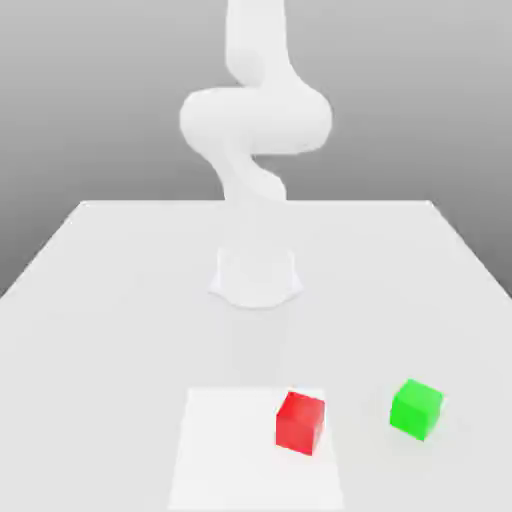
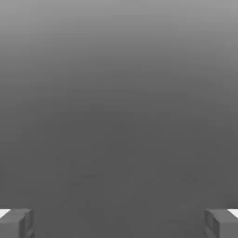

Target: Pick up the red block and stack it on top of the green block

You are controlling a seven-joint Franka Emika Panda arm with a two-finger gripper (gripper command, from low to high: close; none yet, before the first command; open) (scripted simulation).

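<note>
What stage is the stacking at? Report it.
Nothing is done yet: the red block sits on the table, apart from the green block to the exterior view's right. In hand: nothing; the pincer is open and empty. Left: grasp red, lift it, set it on green.

red block [image 1: 300, 422] | open tabletop around | green block [image 1: 416, 408] apart

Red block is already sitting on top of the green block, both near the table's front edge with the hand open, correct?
Not stacked. In the exterior view the red block rests on the table, apart from the green block, toward that view's left. The rest holds.
</note>
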